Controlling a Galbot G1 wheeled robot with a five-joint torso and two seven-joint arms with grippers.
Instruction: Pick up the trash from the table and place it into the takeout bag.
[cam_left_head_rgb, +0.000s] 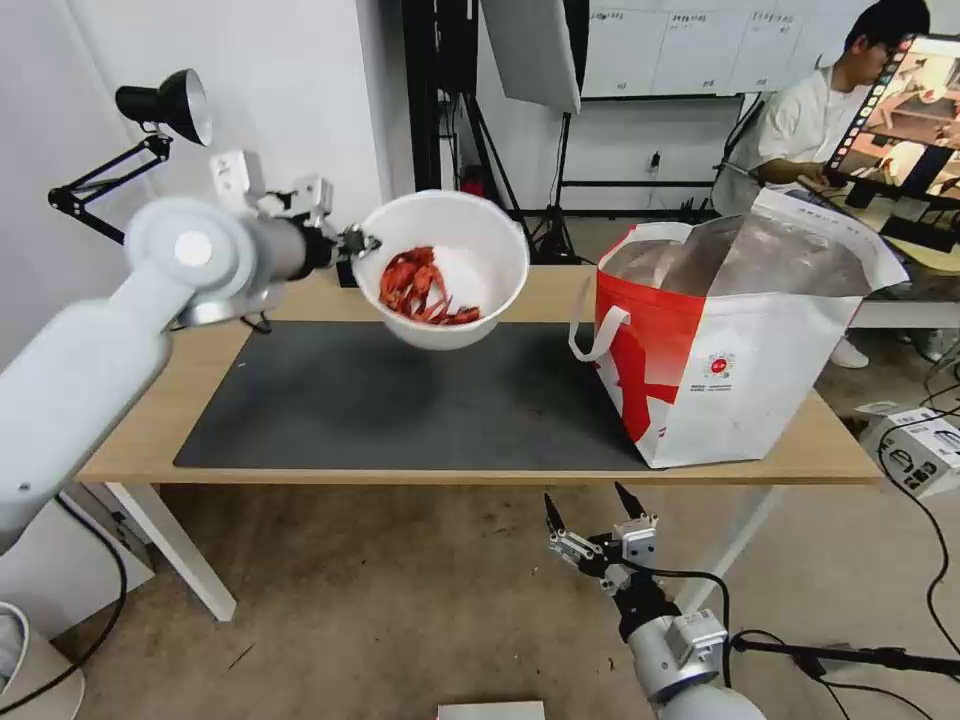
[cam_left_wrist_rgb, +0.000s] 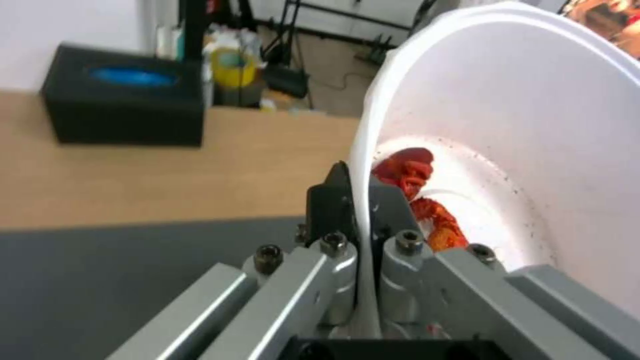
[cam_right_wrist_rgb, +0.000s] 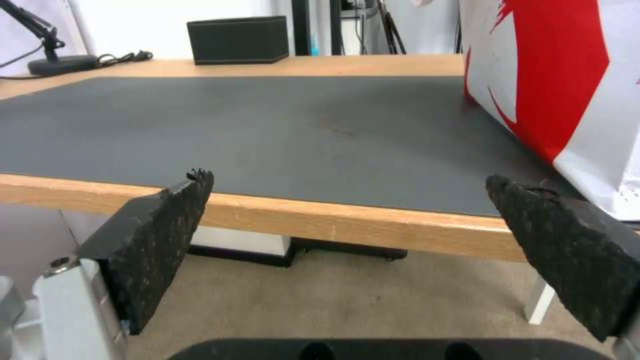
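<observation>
The left tool is pinched on the rim of the white bowl, one finger inside the wall and one outside, and holds it in the air above the dark grey mat, tilted so its mouth faces the head camera and the red scraps lie against the lower wall. The takeout bag stands open on the right end of the bench, well apart from the bowl. To do this carry well, I judge the bowl should travel level enough that the scraps stay inside, clear the bag's near rim and white loop handle, and be let go only once it is over the foil-lined opening. The right tool waits in front of the bench's front edge, its fingers spread wide. The left wrist view reveals the grip itself, the rim clamped thin between the pads, and a black box at the back of the bench; the right wrist view gives the bare mat and the bag's red side
</observation>
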